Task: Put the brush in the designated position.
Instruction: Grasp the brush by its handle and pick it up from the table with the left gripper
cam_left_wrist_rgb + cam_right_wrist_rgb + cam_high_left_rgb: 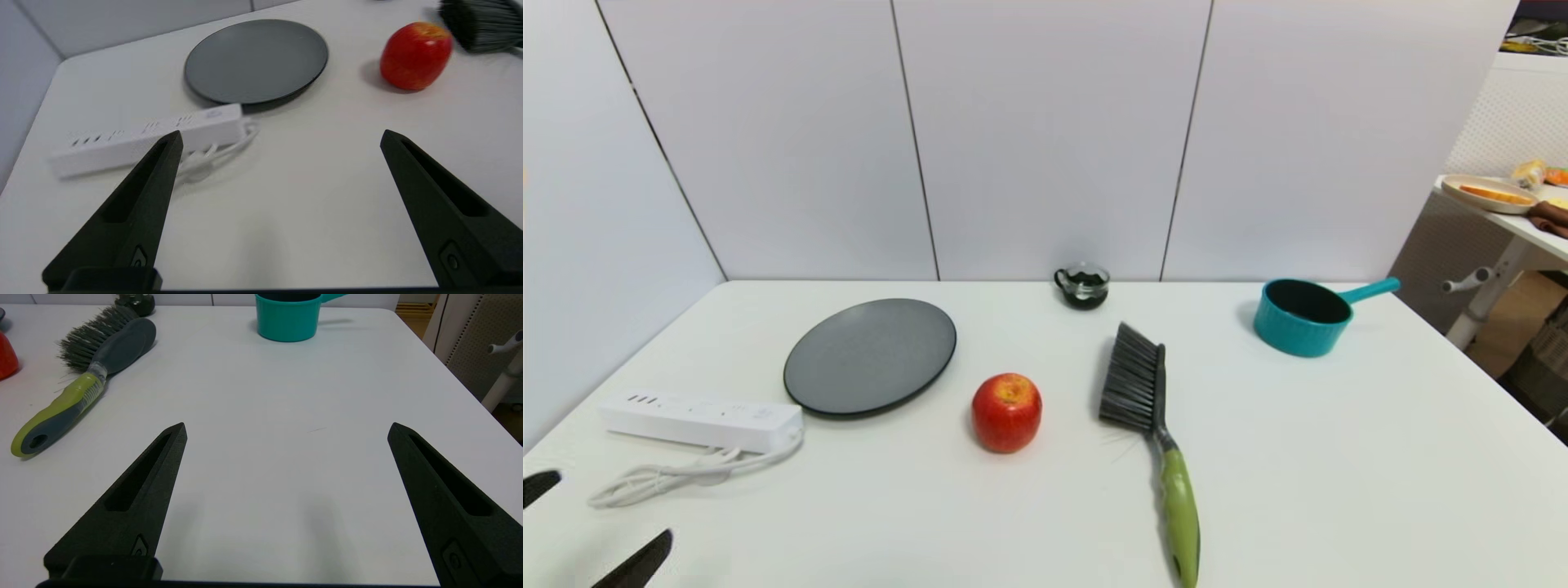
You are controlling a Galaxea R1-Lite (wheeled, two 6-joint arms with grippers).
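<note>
The brush (1134, 382) lies flat at the table's middle, to the right of the apple, with its dark bristles toward the wall and its lime-green handle (1181, 508) pointing at the front edge. In the right wrist view the brush (118, 347) lies ahead and to one side of my right gripper (288, 426), which is open, empty and hovering over bare table. My left gripper (592, 524) is raised above the table at the front left corner. It is also open and empty (282, 134). Nothing on the white tabletop marks the designated position.
A red apple (1006, 412) sits left of the brush, and a dark grey plate (870, 355) lies beyond it. A white power strip (698, 418) with its cable is at the left. A teal pot (1303, 317) stands at the back right, and a small glass cup (1083, 286) by the wall.
</note>
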